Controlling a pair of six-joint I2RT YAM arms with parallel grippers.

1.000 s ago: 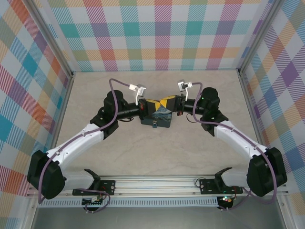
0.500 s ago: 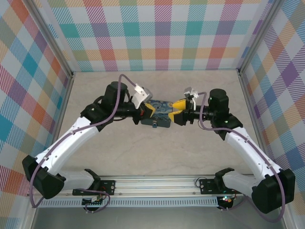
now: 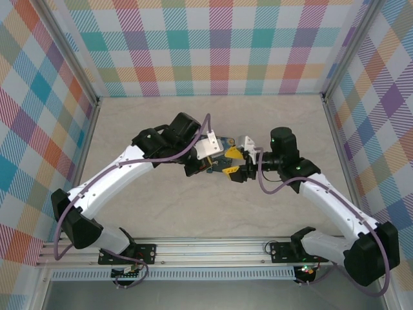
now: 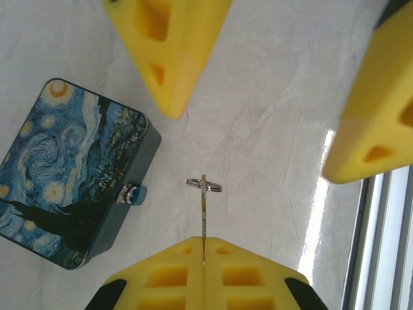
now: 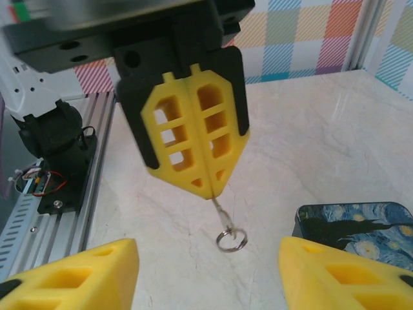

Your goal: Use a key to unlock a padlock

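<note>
Yellow pads [image 4: 161, 284] of L claw [image 4: 204, 244] pressed flat together, no gap betw. them; clamped on key [image 4: 204, 219] by one end. Remainder of key sticking straight out past tips, edge-on in L wrist view, a mere sliver. Small wire ring [image 4: 204, 185] thru free end. Confirmed from R wrist cam: L claw [image 5: 210, 188] pointing down at a slant, key [image 5: 219, 208] and ring [image 5: 231, 239] below its tip. Ring well clear of counter [image 4: 271, 97].

R claw [image 5: 208, 258] spread wide; nothing betw. its pads, nothing gripped. Set opp. L claw, one finger [image 4: 171, 58] each side of key's line, both well apart from key and ring.

Padlock [image 4: 133, 193] at side wall of tin [image 4: 64, 174], on wall facing L claw. Tiny: blue body, silver bit beside it. Too small to read shackle posn. Near ring but apart from it, off to left in L wrist view. Apart from both claws.

Tin flat on counter, painted lid up: swirly night sky, dk blue w/ yellow. Corner of same tin [image 5: 361, 226] at lower right in R wrist view, near R claw's finger. Counter pale, marbled. Top cam: both arms reaching in to mid-counter, claws close together by tin.
</note>
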